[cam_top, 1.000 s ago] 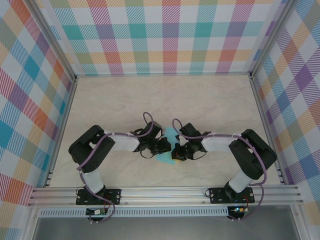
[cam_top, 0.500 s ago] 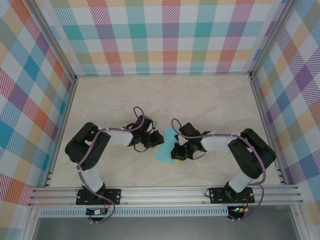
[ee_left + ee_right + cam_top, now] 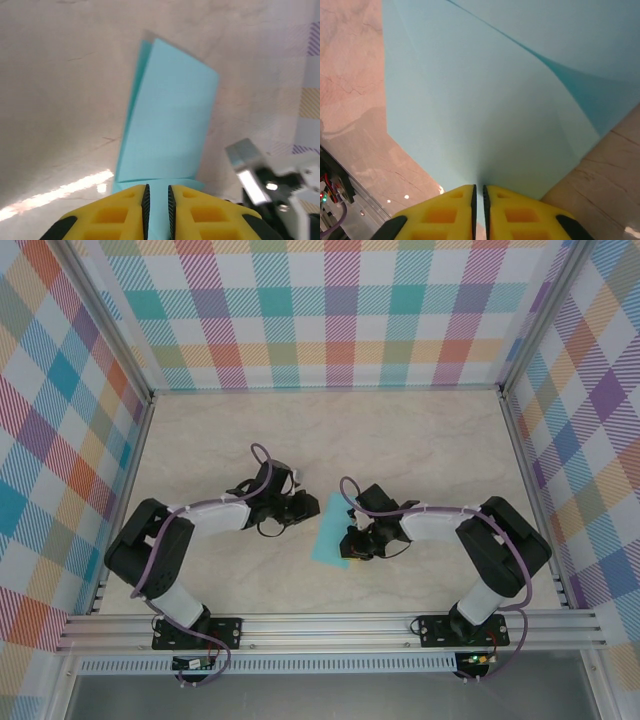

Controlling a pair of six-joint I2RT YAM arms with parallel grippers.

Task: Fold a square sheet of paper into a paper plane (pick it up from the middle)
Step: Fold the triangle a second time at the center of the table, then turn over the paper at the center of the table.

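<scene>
Square sheet of paper (image 3: 328,530) — teal, doubled into a narrow rectangle, flat on the bench (image 3: 420,440) at frame centre. Left gripper (image 3: 303,508) at its left edge, jaws slightly parted. Right gripper (image 3: 350,545) at its lower right edge, jaws nearly together; whether they pinch it, cannot tell. Step, judged: centre fold made. Next — reopening and turning corners to the crease, one side pinned.

One folded square sheet of paper (image 3: 330,528); two arms (image 3: 215,514); two grippers, the left gripper (image 3: 303,506) and the right gripper (image 3: 351,544); two yellow fingers (image 3: 110,216) on each, four altogether; one table (image 3: 420,440); three plaid walls (image 3: 330,310).
</scene>
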